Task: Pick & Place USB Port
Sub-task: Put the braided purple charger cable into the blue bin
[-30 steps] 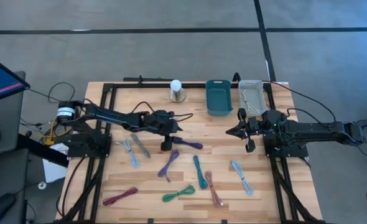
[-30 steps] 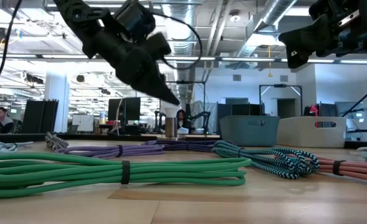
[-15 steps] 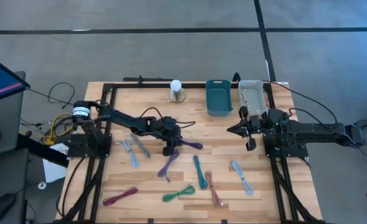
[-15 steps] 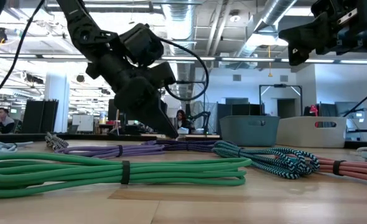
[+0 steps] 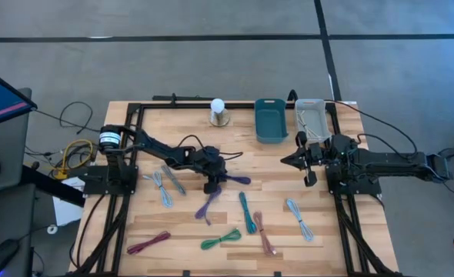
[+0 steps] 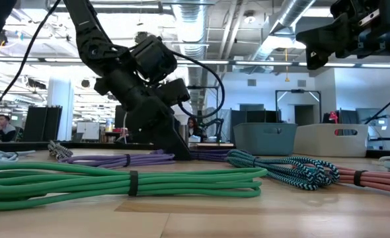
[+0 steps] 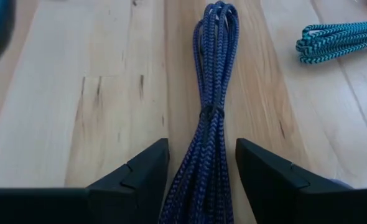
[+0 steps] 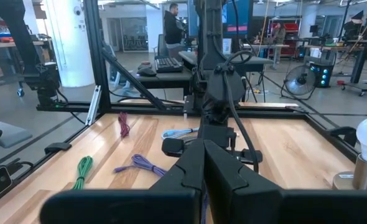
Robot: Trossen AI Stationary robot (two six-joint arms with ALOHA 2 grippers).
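Looks like the grab step: the left gripper (image 7: pixel 201 177) is down at the wooden slat table (image 5: pixel 281 238), fingers spread either side of the dark blue-purple braided cable bundle (image 7: pixel 212 118) near the table's middle, so next it just needs to squeeze and lift. The bundle's long axis runs straight out from the gripper, between the fingers. The right gripper (image 5: pixel 302 159) waits in the air near the bins (image 5: pixel 270 120), fingers closed on nothing as far as I can tell.

Left claw (image 7: pixel 199 168) astride cable bundle (image 7: pixel 211 106).
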